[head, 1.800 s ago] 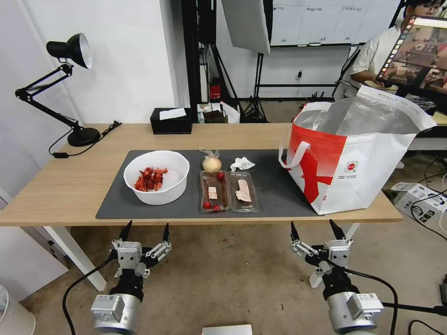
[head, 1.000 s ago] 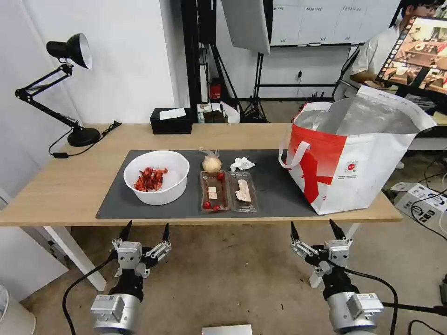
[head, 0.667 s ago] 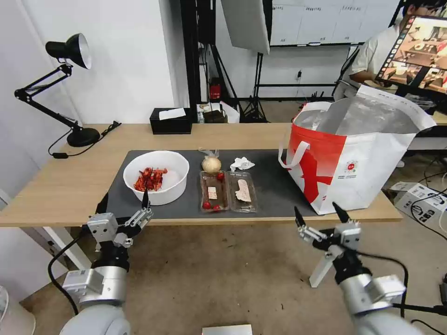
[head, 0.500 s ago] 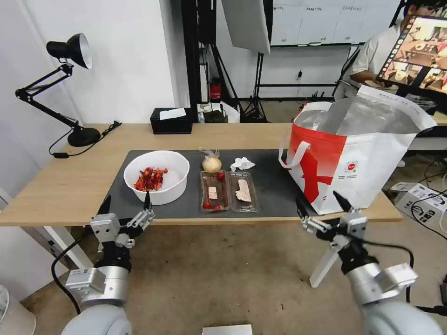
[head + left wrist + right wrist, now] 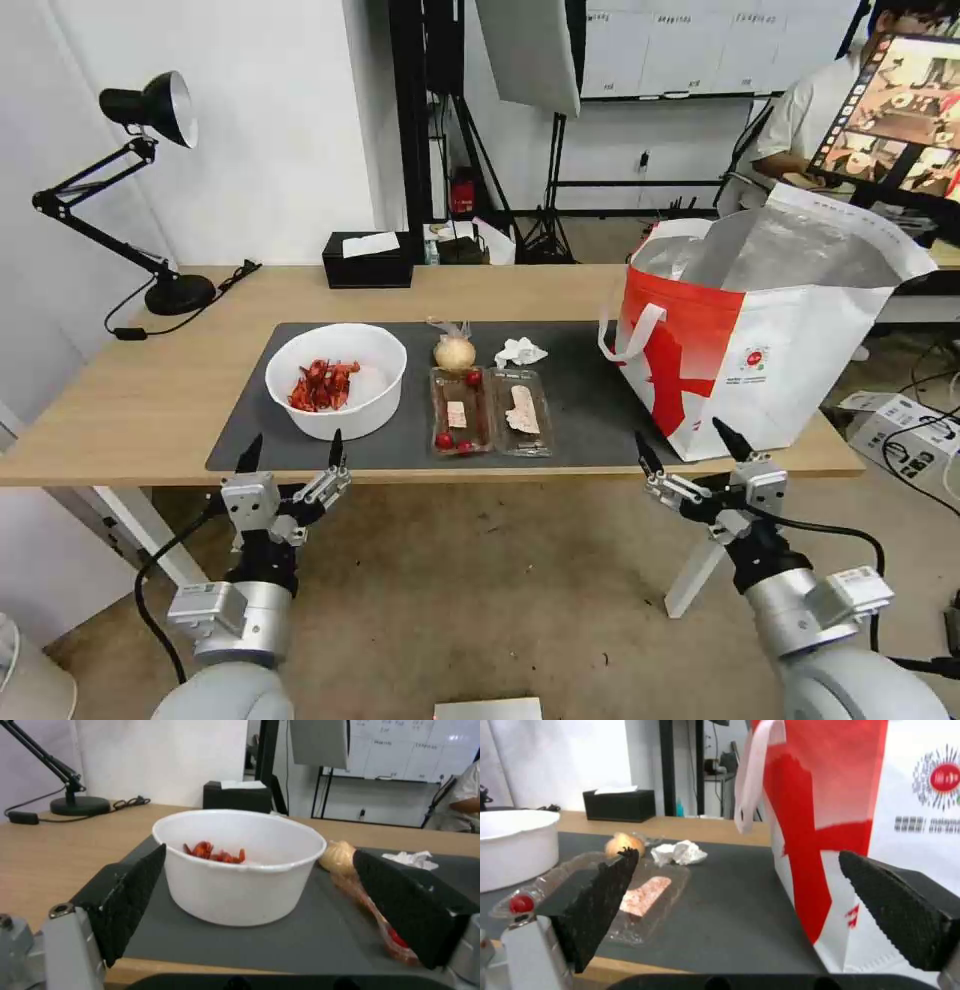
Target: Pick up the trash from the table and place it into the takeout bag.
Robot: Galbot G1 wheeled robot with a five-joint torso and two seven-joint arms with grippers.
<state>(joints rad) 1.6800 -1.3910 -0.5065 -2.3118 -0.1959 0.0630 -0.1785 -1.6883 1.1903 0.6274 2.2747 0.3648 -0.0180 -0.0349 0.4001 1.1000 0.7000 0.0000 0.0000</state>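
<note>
On the dark mat of the table (image 5: pixel 130 400) stands a white bowl (image 5: pixel 336 380) (image 5: pixel 240 868) of red scraps. Two clear trays (image 5: pixel 489 411) (image 5: pixel 645 896) with cherry tomatoes lie to its right. Behind them sit a knotted bag with a tan ball (image 5: pixel 454 351) (image 5: pixel 624 843) and a crumpled tissue (image 5: pixel 520 351) (image 5: pixel 678 853). The white-and-red takeout bag (image 5: pixel 760 340) (image 5: pixel 860 813) stands open at the table's right end. My left gripper (image 5: pixel 292 456) hangs open just before the table's front edge, facing the bowl. My right gripper (image 5: pixel 681 447) is open near the bag's front corner.
A black desk lamp (image 5: pixel 150 150) stands at the table's back left, its cord trailing on the wood. A black box with a white sheet (image 5: pixel 367 259) sits at the back edge. White table legs (image 5: pixel 700 570) stand below, and a seated person is behind the bag.
Both arms have risen from low in front of the table up to its front edge. The left gripper swung out left, then back toward the bowl. Things on the table stayed put.
</note>
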